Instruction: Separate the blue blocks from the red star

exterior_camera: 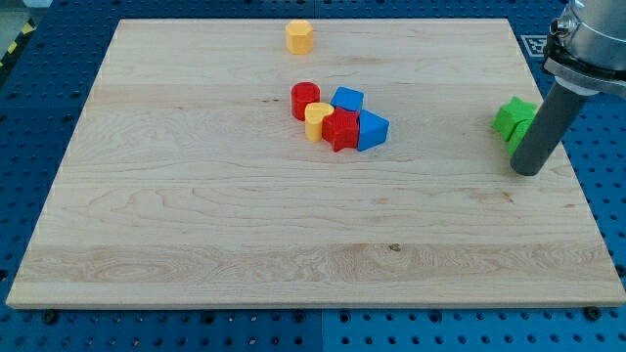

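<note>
My arm enters from the view's top right corner, its grey collar cut off by the frame, and the straight dark rod drops at a slight slant toward the wooden desk (196, 215). My tip (526, 172) rests near the desk's right edge, just beside the green blocks (513, 121), which sit partly behind the rod so their shapes cannot be fully made out. There are no fingers on this rig, only the rod, so nothing is held.

The task's pieces lie well apart from my tip, in a tight cluster slightly above the desk's middle. The red star (341, 129) sits at the cluster's bottom, touching the blue triangular block (373, 130) on its right and the blue cube (347, 99) just above it. A yellow heart (316, 121) presses against the star's left side, with a red cylinder (305, 99) touching it from above. A lone yellow hexagonal block (299, 36) stands near the desk's top edge. No readable writing shows on anything.
</note>
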